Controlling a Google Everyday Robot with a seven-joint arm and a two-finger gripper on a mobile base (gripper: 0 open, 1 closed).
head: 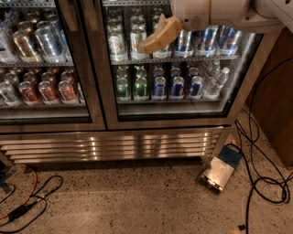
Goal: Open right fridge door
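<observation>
One camera view looks down at the front of a steel drinks cooler. The hand (151,44), tan in colour, is at the top of the view at the end of a white arm (215,11) that comes in from the upper right. It is in front of the upper glass of the right fridge door (206,109). I cannot tell whether it touches the glass, and I also cannot tell if the hand is apart or together.

The right fridge door reaches from above the hand down to a dark frame well below it. It looks closed, in one line with the left door (46,109), which is to the left of the hand and has red and silver cans (46,90) behind it.

Below the hand, behind the glass, green cans (132,87) stand on a shelf. Blue cans (176,86) are below and to the right, and clear bottles (215,82) are further right.

Lower again there is a ribbed steel panel (114,145) and a speckled floor (137,201). A small silver box (216,173) lies on the floor, below and right of the hand, near black cables (251,151). An orange cable (32,183) lies at the far lower left.
</observation>
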